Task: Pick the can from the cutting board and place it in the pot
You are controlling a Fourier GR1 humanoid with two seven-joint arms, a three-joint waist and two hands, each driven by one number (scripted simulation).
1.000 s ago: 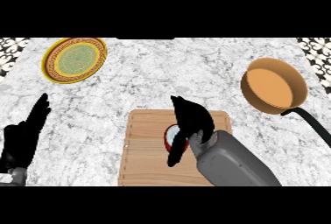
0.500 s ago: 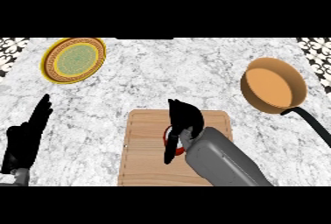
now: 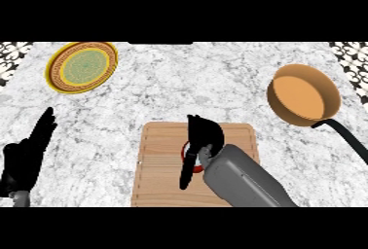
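Head view, looking steeply down on a pale marble surface (image 3: 179, 82). A wooden cutting board (image 3: 161, 168) lies in the near middle. The robot's right hand (image 3: 201, 138) comes in from the near right on its grey forearm and sits over the middle of the board. Under it is the can (image 3: 185, 151), almost wholly hidden; only slivers of red show between the thumb and the fingers. The fingers curl over the can's far side and the thumb runs down its left side, so the hand is closed round the can. Whether the can has left the board cannot be told from here.

The pot (image 3: 302, 95), copper-orange with a long dark handle pointing to the near right, stands at the far right, well apart from the board, with nothing in it. A yellow plate (image 3: 81, 66) with a green centre lies at the far left. The left hand (image 3: 28, 155) rests open at the near left edge, its fingers straight.

The step in hand appears to be the grasp. The next move calls for lifting the can straight up, carrying it right and away to the pot, staying clear of the rim, then lowering it inside before letting go.
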